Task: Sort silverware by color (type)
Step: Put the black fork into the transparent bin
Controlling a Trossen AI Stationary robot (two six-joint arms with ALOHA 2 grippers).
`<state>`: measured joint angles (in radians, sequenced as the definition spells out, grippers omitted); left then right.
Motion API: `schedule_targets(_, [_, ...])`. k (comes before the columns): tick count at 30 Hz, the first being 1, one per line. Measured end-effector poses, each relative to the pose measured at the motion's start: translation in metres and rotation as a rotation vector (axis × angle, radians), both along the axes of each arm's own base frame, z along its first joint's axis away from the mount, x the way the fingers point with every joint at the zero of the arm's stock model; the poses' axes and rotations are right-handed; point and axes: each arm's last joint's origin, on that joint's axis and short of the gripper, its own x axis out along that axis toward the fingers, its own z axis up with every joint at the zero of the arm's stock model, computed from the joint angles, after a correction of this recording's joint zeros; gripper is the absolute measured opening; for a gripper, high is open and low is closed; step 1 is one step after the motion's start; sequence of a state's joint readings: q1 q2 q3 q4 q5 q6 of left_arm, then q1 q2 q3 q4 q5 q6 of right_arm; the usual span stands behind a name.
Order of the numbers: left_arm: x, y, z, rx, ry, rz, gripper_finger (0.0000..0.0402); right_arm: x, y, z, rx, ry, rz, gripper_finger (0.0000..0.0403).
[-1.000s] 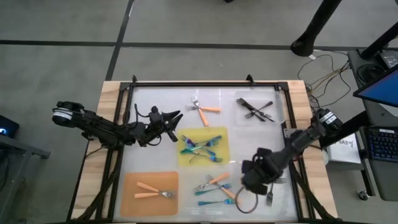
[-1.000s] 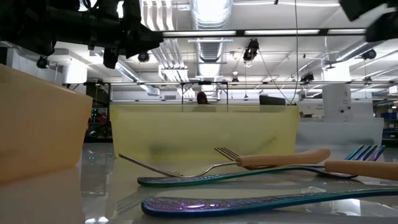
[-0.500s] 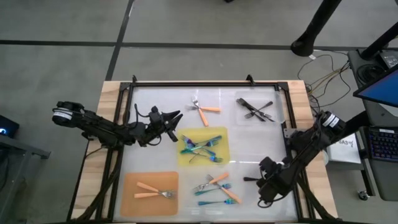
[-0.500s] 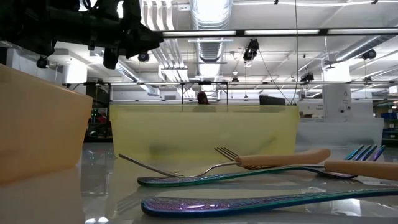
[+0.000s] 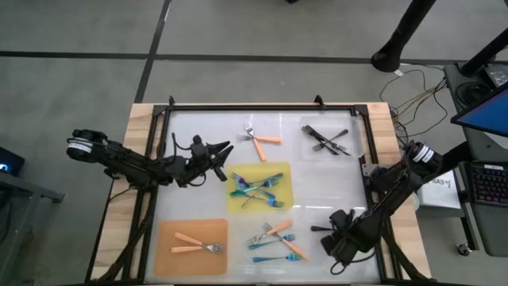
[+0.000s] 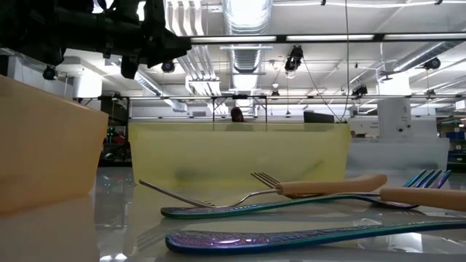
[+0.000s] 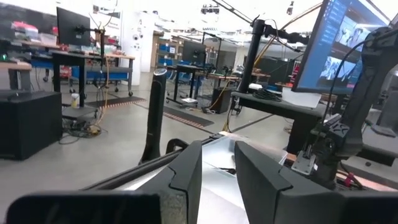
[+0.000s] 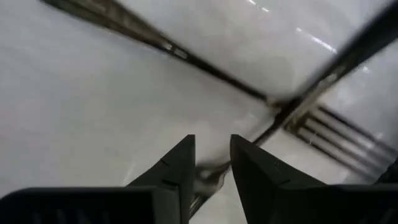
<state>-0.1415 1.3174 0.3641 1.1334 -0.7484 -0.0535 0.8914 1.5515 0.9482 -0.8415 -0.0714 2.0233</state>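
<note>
Two orange forks (image 5: 196, 243) on the orange mat (image 5: 168, 229).

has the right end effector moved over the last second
Yes. In the high view the right end effector has shifted from beside the mixed fork pile toward the table's right rail, away from the pile. The forks lie where they were.

The right end effector (image 5: 340, 245) now sits nearer the bench's (image 5: 206, 127) right front corner than a second ago, having swung away from the loose forks (image 5: 274, 240) beside the orange mat (image 5: 190, 246) and then settled slightly lower and leftward over the last half second. In its wrist view the fingers (image 8: 174, 165) stand a narrow gap apart over a dark fork (image 8: 298, 106) on the white surface, closer together than before
</note>
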Motion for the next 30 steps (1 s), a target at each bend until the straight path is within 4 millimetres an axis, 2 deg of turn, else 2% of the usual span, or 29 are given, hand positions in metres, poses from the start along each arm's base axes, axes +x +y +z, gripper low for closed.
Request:
schedule_targets(6, [-0.001,0.000,0.004,0.049,0.001,0.011,0.0078,-0.007,0.013,0.008,0.021,-0.007,-0.115,0.0076])
schedule_targets(14, [0.000,0.000,0.008,0.116,0.024,0.026,0.0078,-0.019,0.022,0.002,0.004,0.028,-0.222,0.0077])
schedule_targets(20, [0.003,0.000,0.015,0.132,0.014,0.031,0.0078,-0.019,0.020,-0.001,-0.026,0.003,-0.232,0.0091])
schedule_targets(30, [0.004,0.000,0.015,0.150,0.029,0.035,0.0078,-0.022,0.015,-0.008,-0.052,0.006,-0.237,0.0098])
